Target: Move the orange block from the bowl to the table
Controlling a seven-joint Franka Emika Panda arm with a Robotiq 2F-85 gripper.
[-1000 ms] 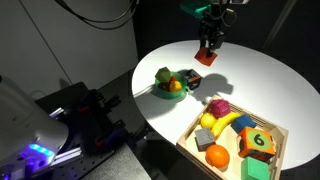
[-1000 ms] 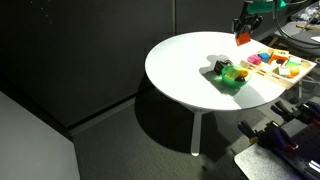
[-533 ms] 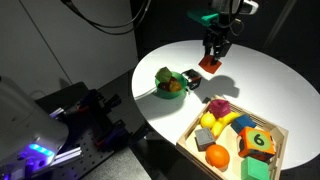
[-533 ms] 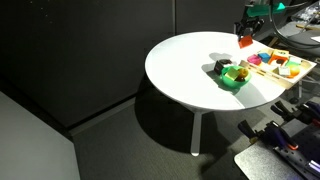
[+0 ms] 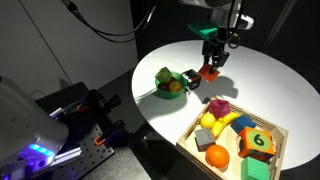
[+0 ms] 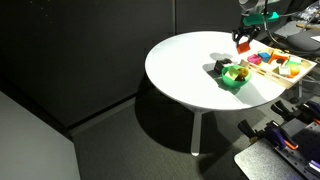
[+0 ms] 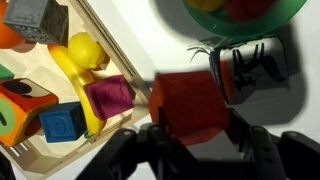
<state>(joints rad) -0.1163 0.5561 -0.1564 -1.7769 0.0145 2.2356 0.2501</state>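
My gripper [image 5: 210,68] is starting to open around the orange block [image 5: 209,72], a small orange-red cube, still between the jaws just above the white table [image 5: 260,75], to the right of the dark-green bowl [image 5: 170,88]. In the wrist view the orange block [image 7: 192,105] fills the space between the jaws [image 7: 195,140]. The bowl [image 7: 240,8] shows at the top edge there, with round fruit in it. In an exterior view the gripper [image 6: 243,40] with the block [image 6: 243,43] hangs behind the bowl [image 6: 234,77].
A dark cube [image 5: 189,78] lies next to the bowl, close to the gripper; it also shows in the wrist view [image 7: 250,68]. A wooden tray [image 5: 275,135] at the front right holds a banana, an orange fruit, a numbered cube and other blocks.
The gripper has come down and slightly toward the bowl with the orange block still in it. The bowl and tray have not moved.
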